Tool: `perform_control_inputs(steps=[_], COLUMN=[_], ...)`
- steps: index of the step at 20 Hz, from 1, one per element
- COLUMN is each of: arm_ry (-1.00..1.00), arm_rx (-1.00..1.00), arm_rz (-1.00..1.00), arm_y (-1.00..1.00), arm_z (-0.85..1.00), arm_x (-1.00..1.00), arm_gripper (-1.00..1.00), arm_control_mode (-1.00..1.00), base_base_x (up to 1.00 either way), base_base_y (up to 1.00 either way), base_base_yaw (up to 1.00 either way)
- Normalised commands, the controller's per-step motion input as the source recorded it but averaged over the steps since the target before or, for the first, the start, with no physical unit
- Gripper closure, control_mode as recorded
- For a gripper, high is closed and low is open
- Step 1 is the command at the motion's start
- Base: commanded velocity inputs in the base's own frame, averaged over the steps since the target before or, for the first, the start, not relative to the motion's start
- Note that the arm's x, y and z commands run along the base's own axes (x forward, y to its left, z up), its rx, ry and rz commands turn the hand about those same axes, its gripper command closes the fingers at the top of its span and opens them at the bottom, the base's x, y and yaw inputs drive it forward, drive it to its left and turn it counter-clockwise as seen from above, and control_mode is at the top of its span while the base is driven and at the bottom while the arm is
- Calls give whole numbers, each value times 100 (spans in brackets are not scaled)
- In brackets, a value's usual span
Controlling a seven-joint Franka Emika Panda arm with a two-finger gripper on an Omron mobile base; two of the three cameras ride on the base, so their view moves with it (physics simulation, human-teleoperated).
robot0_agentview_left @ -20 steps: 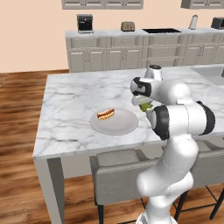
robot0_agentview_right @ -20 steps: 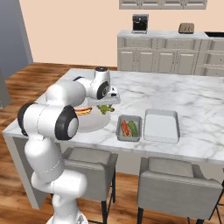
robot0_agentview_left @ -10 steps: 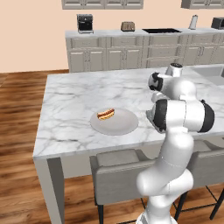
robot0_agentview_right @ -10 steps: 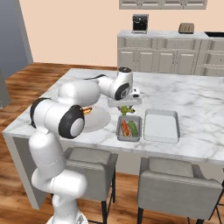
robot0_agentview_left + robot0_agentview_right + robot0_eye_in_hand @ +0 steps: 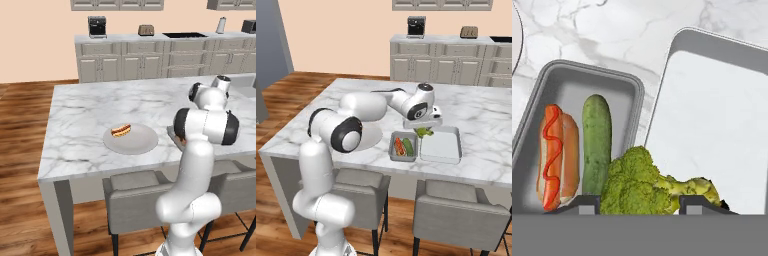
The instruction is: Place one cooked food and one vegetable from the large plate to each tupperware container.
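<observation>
My gripper (image 5: 423,129) is shut on a green broccoli floret (image 5: 644,186), which hangs between the fingertips (image 5: 587,202). It hovers over the gap between the two tupperware containers. The smaller container (image 5: 562,75) holds a hot dog with ketchup (image 5: 557,155) and a cucumber (image 5: 597,142) side by side. The larger container (image 5: 712,130) is bare inside and lies just right of it. In the right base view they are the smaller container (image 5: 393,148) and the larger container (image 5: 443,147). The large plate (image 5: 137,145) lies left of the arm with one hot dog (image 5: 121,130) on it.
Two grey stools (image 5: 456,210) (image 5: 135,195) stand under the island's near edge. The marble island top (image 5: 90,110) stretches left and back of the plate. On the back counter are a coffee machine (image 5: 416,26) and a toaster (image 5: 469,32).
The arm has swung right from above the plate to the containers, carrying the broccoli. The plate, hot dogs and cucumber have stayed put.
</observation>
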Motion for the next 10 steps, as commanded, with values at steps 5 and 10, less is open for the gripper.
perform_control_inputs(steps=[5,10], arm_ry=[1,2], arm_rx=[-2,-1], arm_rz=[0,0], arm_y=[-68,-9], arm_z=[-21,-39], arm_x=[1,33], arm_gripper=[100,100], arm_control_mode=[-100,-100], base_base_x=[0,0], base_base_y=[0,0], base_base_yaw=[0,0])
